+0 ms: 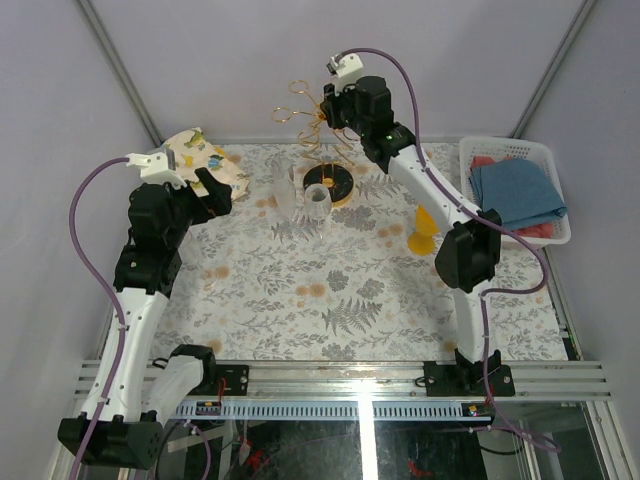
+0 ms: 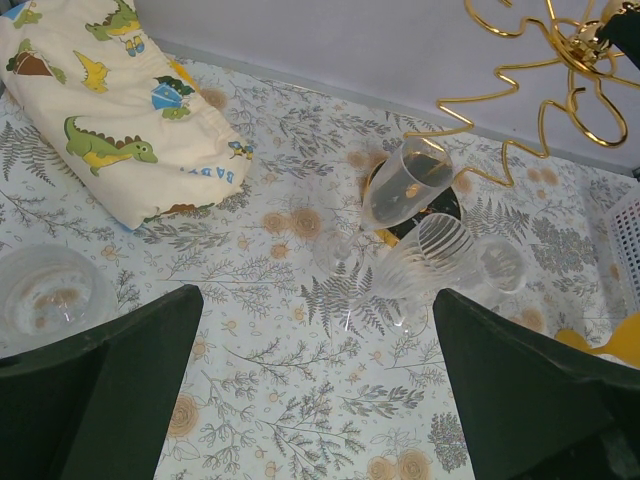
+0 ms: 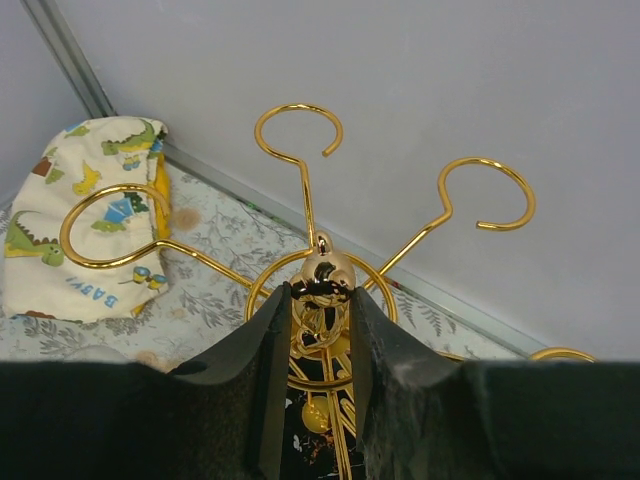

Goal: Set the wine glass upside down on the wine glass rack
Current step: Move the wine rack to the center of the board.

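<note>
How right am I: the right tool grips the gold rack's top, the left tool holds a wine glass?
The left tool holds nothing: the left wrist view shows it wide open, wine glasses standing free beyond it. The right tool does grip the wine glass rack.

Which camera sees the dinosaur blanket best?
The left wrist view: the dinosaur blanket fills its upper left, sharp. In the top view the blanket is small and partly behind the left arm. In the right wrist view it sits left, crossed by a loop of the gold rack.
</note>
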Controlling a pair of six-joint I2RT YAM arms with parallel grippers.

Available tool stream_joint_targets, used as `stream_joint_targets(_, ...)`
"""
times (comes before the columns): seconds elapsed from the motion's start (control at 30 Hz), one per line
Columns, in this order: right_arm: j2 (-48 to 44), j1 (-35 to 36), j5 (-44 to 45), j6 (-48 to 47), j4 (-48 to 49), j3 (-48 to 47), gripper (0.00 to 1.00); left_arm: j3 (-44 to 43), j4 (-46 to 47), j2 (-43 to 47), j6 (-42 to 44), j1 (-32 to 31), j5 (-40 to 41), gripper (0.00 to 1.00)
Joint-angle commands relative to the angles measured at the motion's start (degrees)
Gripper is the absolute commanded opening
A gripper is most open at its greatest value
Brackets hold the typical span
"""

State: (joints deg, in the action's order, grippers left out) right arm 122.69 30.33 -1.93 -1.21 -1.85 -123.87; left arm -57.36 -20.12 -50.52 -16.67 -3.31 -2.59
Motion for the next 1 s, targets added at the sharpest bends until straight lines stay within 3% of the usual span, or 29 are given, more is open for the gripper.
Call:
stream_joint_targets(0.0, -8.1, -2.1, 2.7, -2.6, 9.7, 2.4, 0.15, 0.6, 3.1, 0.0, -0.1, 0.3, -1.1, 1.0)
stream_joint_targets(0.47, -16.6, -4.3, 4.9, -3.9, 12.4, 16.2, 0.15, 0.6, 3.2, -0.1, -0.2, 0.4, -1.4, 1.0)
stream_joint_targets(0.87, -22.7, -4.4, 6.0, -3.6, 12.4, 22.6, 0.15, 0.7, 3.2, -0.2, -0.2, 0.4, -1.4, 1.0)
stream_joint_targets(0.97, -23.1, -4.4, 6.1, -3.5, 12.4, 23.2, 0.2, 0.7, 3.2, -0.2, -0.1, 0.4, -1.2, 1.0)
